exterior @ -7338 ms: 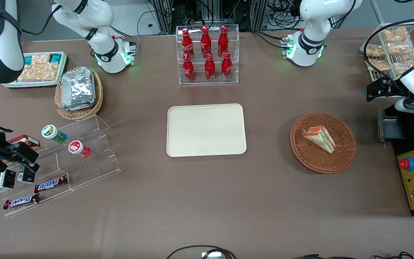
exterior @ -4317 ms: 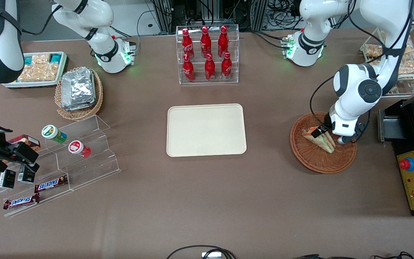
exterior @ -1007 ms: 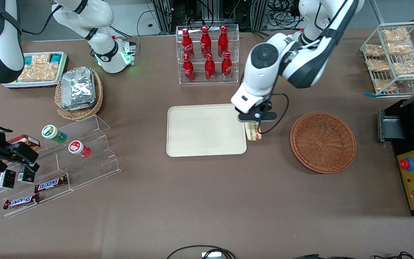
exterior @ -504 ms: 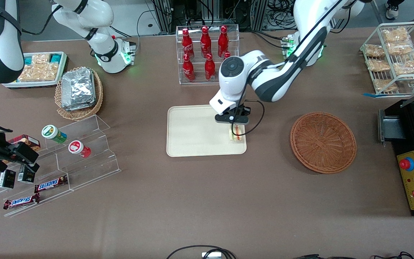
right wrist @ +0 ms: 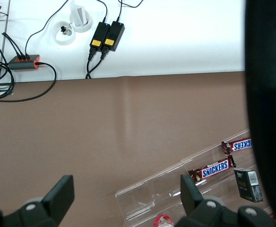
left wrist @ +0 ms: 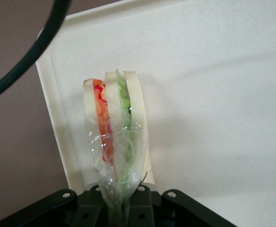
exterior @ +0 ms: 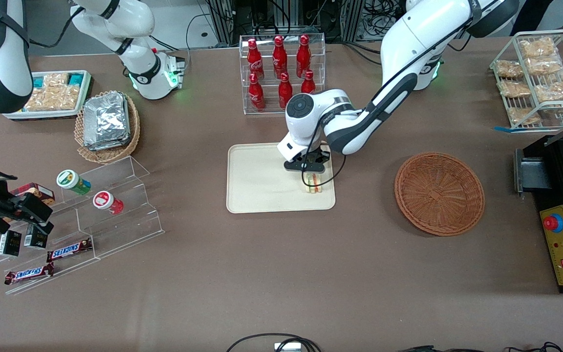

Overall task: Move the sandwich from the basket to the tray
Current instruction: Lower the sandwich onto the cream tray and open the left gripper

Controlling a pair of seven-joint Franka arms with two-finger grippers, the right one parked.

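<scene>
Gripping the sandwich point(exterior: 313, 182) by one end, the gripper point(exterior: 309, 168) hangs over the tray point(exterior: 262, 181), above the part of it nearest the basket point(exterior: 439, 193). The wrist view shows the jaws drawn close together, pinching the clear wrap and the narrow end of the sandwich point(left wrist: 115, 137) between them, with the fingers point(left wrist: 140, 201) only partly visible where the wrap bunches up. The wedge stands on edge, its layers running away from the gripper point(left wrist: 116, 203): white bread on both faces, orange and red filling along one side, green along the other. Under it lies the cream surface of the tray point(left wrist: 213, 94), with the rounded corner and low rim of the tray just beside the sandwich and the brown table point(left wrist: 15, 132) past that rim. Whether the sandwich's lower edge touches the tray or hangs just above it cannot be told. The basket sits on the table point(exterior: 281, 274) toward the working arm's end, well apart from the tray, with nothing in it.
</scene>
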